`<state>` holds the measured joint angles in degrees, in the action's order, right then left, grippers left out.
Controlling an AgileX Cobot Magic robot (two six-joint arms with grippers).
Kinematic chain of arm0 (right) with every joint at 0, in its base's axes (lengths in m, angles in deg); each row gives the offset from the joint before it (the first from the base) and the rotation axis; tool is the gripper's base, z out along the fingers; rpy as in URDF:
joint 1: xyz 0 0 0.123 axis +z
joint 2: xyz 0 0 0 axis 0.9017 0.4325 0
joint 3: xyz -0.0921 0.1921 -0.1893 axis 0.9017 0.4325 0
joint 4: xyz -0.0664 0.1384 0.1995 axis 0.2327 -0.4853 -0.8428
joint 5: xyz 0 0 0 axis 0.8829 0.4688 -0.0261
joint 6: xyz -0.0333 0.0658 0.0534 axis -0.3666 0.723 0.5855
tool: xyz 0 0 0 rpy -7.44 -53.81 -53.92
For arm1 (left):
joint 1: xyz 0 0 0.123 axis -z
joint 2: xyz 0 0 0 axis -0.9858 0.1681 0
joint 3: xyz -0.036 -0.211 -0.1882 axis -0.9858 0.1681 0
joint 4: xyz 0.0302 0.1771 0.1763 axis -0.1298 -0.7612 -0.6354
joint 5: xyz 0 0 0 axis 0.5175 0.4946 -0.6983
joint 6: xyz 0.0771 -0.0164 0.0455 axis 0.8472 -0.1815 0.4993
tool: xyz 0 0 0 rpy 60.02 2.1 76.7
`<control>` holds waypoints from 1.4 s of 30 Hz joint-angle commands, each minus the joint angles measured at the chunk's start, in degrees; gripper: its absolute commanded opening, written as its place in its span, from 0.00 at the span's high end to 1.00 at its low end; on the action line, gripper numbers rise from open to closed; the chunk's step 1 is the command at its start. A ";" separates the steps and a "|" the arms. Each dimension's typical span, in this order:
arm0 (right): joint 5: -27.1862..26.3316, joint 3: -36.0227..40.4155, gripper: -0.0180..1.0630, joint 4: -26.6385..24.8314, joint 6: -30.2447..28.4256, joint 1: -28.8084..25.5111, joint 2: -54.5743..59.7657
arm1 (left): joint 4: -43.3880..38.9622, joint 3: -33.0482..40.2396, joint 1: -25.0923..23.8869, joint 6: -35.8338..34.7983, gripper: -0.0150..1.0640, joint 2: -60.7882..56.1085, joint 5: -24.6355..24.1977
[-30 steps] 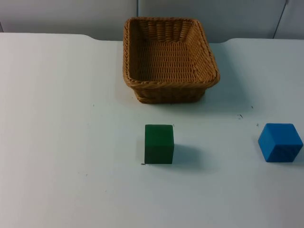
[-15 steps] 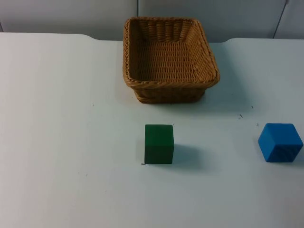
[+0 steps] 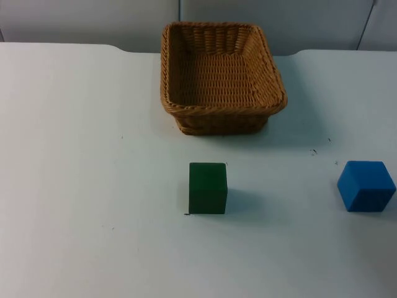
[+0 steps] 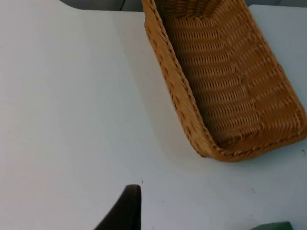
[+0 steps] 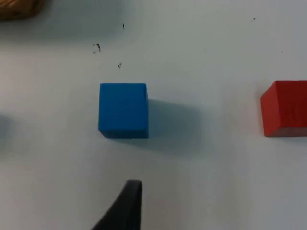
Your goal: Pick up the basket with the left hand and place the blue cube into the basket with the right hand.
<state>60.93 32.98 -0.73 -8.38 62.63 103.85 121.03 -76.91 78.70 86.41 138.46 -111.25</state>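
Basket of brown wicker stands on the white surface at the far side, close to the grey partition wall, and nothing lies inside it. In the top view the blue cube lies near the right edge of the picture, well apart from the basket, and a green cube lies in front of the basket, between the two sides. The right wrist view adds a red cube on the surface beside the blue cube, apart from it. The right claw hangs above the surface with the blue cube just ahead of its fingertip, not touching. The left claw hangs over bare surface, and the long side wall of the basket is ahead of it, apart. For both claws I cannot tell how the fingers stand. Wide free surface lies left of the basket and around the blue cube.
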 commanded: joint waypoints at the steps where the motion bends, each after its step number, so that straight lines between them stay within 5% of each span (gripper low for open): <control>1: -1.09 -0.51 0.02 -2.77 -3.06 -0.40 1.77 | 2.41 -4.71 2.01 1.88 0.02 5.65 -1.02; 15: -2.50 -0.96 0.04 -4.32 -4.26 -0.40 8.99 | 1.97 -22.48 8.11 0.26 0.02 26.09 -1.41; 27: -0.07 -9.62 0.05 -6.22 -4.26 -0.18 17.81 | 2.16 -36.82 10.27 -4.47 0.02 41.43 -5.83; 42: -8.14 -9.59 0.05 -5.23 -4.37 17.60 27.19 | -1.68 -48.45 12.25 -13.20 0.02 52.49 -8.72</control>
<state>54.03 23.85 -6.45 -12.35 79.76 130.97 119.45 -124.67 90.35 74.08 190.55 -118.89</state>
